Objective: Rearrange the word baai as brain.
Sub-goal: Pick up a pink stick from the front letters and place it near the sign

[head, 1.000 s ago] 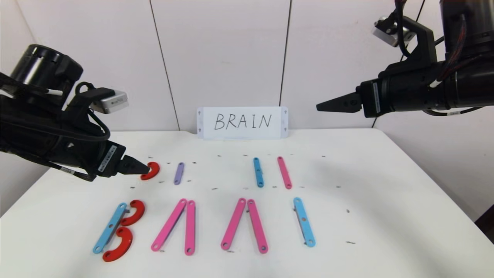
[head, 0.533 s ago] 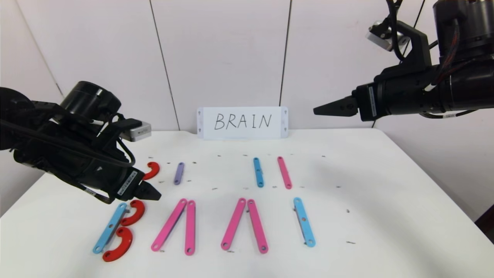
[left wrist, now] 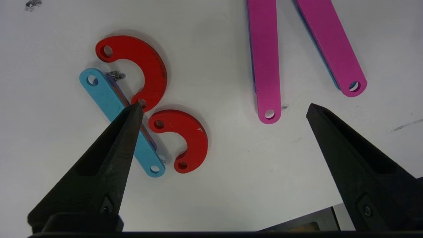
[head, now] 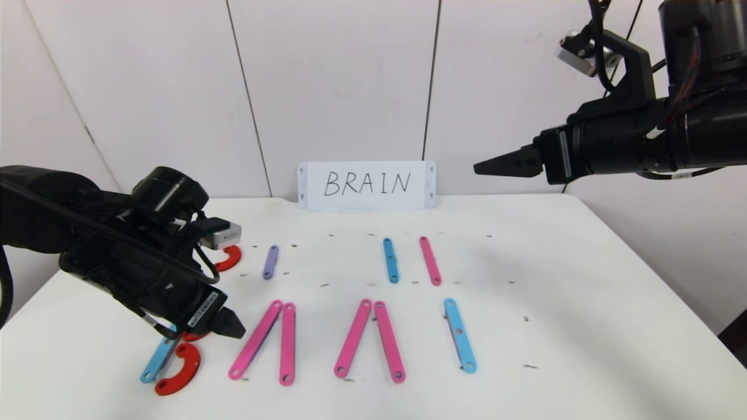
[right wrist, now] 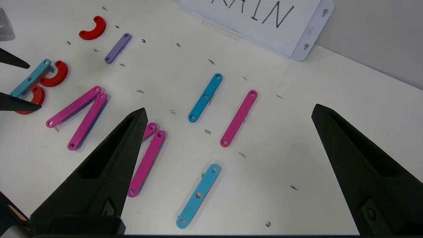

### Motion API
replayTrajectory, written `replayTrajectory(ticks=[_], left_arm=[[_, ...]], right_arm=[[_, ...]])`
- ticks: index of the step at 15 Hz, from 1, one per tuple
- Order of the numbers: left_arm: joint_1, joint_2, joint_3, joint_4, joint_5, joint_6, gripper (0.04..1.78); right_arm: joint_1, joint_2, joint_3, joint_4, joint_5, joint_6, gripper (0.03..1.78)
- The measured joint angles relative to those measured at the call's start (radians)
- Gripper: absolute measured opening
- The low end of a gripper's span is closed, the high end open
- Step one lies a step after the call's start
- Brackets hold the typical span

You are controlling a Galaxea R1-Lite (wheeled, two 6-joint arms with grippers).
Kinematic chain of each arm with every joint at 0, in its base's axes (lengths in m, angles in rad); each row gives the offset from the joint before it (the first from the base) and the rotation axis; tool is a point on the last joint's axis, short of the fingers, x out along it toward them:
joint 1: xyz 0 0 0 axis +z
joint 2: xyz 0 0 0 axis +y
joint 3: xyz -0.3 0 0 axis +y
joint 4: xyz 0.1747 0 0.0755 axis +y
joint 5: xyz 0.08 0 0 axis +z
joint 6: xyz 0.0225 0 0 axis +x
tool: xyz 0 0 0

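Observation:
The word baai lies along the table's front. Its B is a light-blue bar with two red curves. Each A is a pair of pink bars, and the I is a light-blue bar. My left gripper hovers open just over the B, hiding its upper curve in the head view. In the left wrist view the left gripper has one fingertip over the blue bar and holds nothing. My right gripper hangs open and empty high at the back right.
Spare pieces lie in a back row: a red curve, a purple bar, a light-blue bar and a pink bar. A white BRAIN card leans on the wall. The white table ends near the B.
My left gripper has come down and forward, from beside the back red curve to over the B. The right arm has barely shifted. No piece has moved.

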Motion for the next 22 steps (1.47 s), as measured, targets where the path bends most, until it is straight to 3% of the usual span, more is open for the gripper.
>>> replayTrajectory(ticks=[10,19,22], left_arm=[[-0.092,0.112,0.058,-0.142,0.055,-0.056,1.74],[-0.099,0.190,0.065,-0.196,0.055,-0.082,1.74],[-0.102,0.193,0.065,-0.197,0.055,-0.083,1.61]], right_arm=[[-0.008,-0.002,0.000,-0.002,0.000,0.000,1.74],[-0.015,0.001,-0.001,-0.007,0.001,0.000,1.74],[-0.015,0.004,-0.001,-0.007,0.001,0.000,1.74]])
